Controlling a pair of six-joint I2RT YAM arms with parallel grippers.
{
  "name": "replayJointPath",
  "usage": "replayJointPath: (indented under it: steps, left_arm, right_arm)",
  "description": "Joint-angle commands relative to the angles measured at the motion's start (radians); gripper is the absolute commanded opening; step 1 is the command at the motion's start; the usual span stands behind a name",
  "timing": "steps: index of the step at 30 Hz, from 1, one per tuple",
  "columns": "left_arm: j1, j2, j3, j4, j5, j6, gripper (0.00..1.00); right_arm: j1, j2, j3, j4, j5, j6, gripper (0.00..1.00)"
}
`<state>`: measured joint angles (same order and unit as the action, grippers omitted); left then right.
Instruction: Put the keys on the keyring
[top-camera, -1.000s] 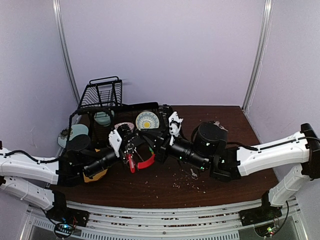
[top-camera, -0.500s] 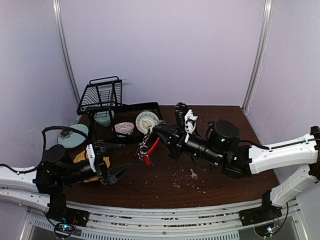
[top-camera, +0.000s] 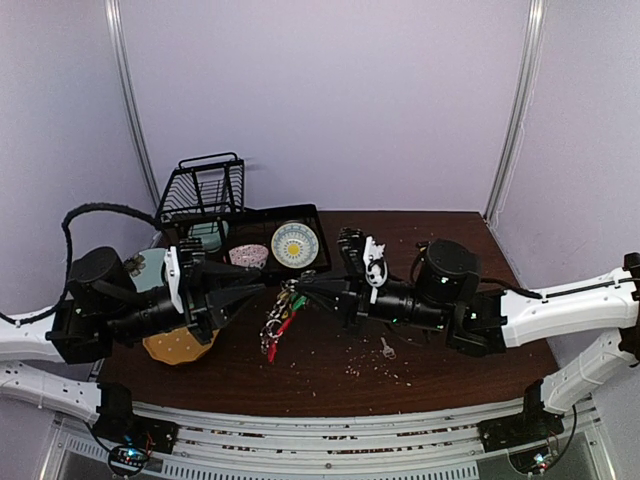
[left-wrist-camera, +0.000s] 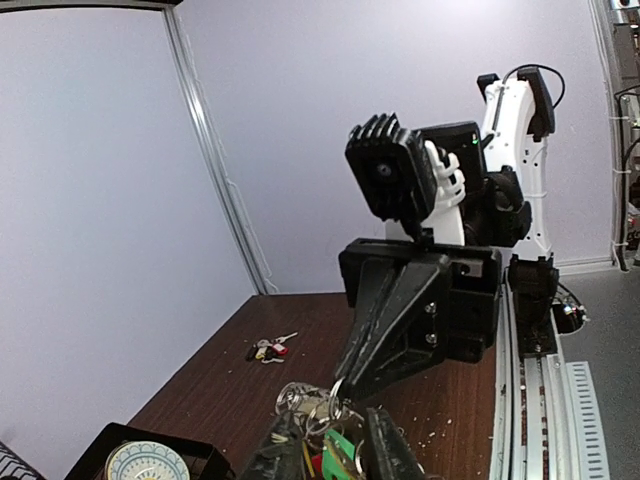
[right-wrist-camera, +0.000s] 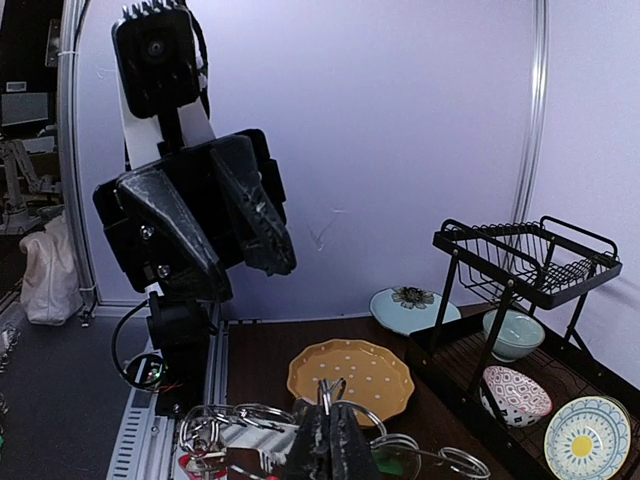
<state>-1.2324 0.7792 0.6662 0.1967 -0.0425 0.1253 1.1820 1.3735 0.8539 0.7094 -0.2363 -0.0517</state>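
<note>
The keyring (top-camera: 278, 322), a bunch of silver rings with a red clip and a green tag, hangs above the table between both grippers. My right gripper (top-camera: 300, 290) is shut on one of its rings; in the right wrist view its fingertips (right-wrist-camera: 327, 425) pinch the ring edge. My left gripper (top-camera: 255, 290) is open, its fingers just short of the bunch (left-wrist-camera: 310, 405), with nothing between them. The right gripper's tips (left-wrist-camera: 345, 385) meet the rings from above. A small bunch of loose keys (left-wrist-camera: 268, 348) lies on the table at the back. A single silver key (top-camera: 386, 348) lies under the right arm.
A black dish rack (top-camera: 205, 190) with bowls and plates stands at the back left. A yellow dotted plate (right-wrist-camera: 350, 380) lies under the left arm. A pale blue plate (right-wrist-camera: 412, 305) lies beside the rack. Crumbs dot the table's front middle.
One second ago both grippers met at the keyring. The left arm then pulled back to the front left, open. Now it has swung back towards the bunch, which the right gripper still holds.
</note>
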Motion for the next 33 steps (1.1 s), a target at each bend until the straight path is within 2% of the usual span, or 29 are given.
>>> replayJointPath:
  steps: [1, 8, 10, 13, 22, 27, 33]
  left_arm:
    - [0.003, 0.043, 0.075, -0.053, 0.095, 0.002, 0.24]
    - [0.028, 0.122, 0.103, -0.1, 0.145, 0.008, 0.3]
    - [0.049, 0.131, 0.108, -0.091, 0.128, 0.0, 0.24]
    - [0.073, 0.144, 0.116, -0.095, 0.12, 0.014, 0.21]
    - [0.075, 0.17, 0.104, -0.063, 0.161, 0.023, 0.19]
    - [0.076, 0.167, 0.089, -0.026, 0.197, 0.03, 0.05]
    - [0.076, 0.182, 0.081, 0.008, 0.247, 0.027, 0.1]
  right_arm:
    - [-0.004, 0.0, 0.019, 0.044, -0.084, -0.013, 0.0]
    - [-0.004, 0.0, 0.02, 0.042, -0.096, -0.013, 0.0]
    - [-0.004, -0.002, 0.022, 0.042, -0.109, -0.013, 0.0]
    - [-0.005, -0.002, 0.021, 0.036, -0.111, -0.017, 0.0]
    - [-0.005, 0.01, 0.028, 0.033, -0.123, -0.022, 0.0]
    - [-0.005, 0.012, 0.029, 0.03, -0.126, -0.032, 0.0]
    - [-0.005, 0.021, 0.037, 0.029, -0.127, -0.039, 0.0]
